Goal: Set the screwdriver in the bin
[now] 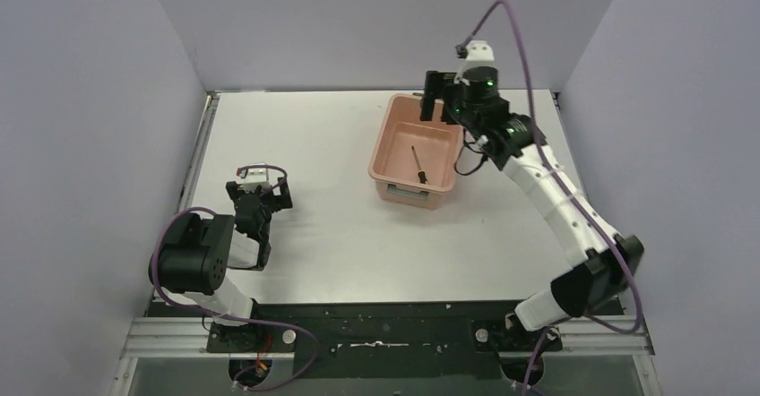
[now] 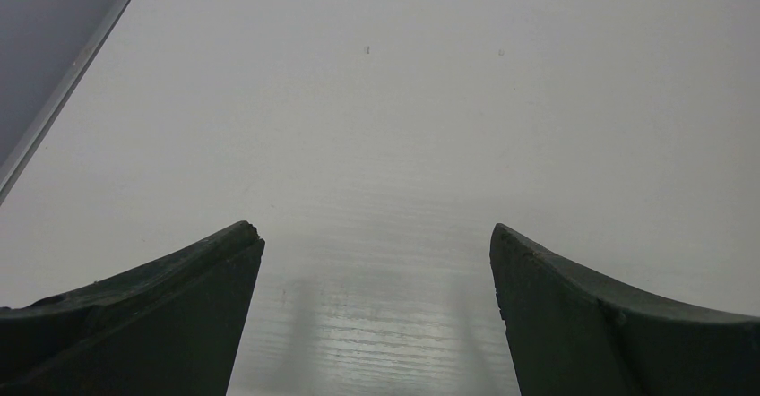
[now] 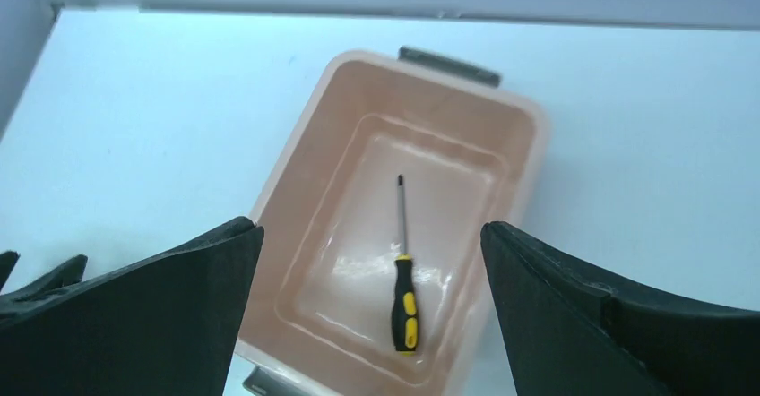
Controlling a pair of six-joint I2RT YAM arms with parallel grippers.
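The screwdriver (image 3: pixel 403 288) lies flat on the floor of the salmon-pink bin (image 3: pixel 296 172), black-and-yellow handle toward the camera, thin shaft pointing away. From above, the screwdriver (image 1: pixel 418 165) rests inside the bin (image 1: pixel 386 134) just right of the table's middle. My right gripper (image 3: pixel 369 230) hangs open above the bin with nothing between its fingers; in the top view the right gripper (image 1: pixel 434 96) sits over the bin's far rim. My left gripper (image 2: pixel 376 235) stands open over bare table, and the left gripper (image 1: pixel 260 190) is far to the left of the bin.
The bin has grey handles (image 3: pixel 448 64) at its short ends. A white table (image 1: pixel 305 136) is enclosed by pale walls at the back and both sides. A purple cable (image 1: pixel 524 55) loops above the right arm.
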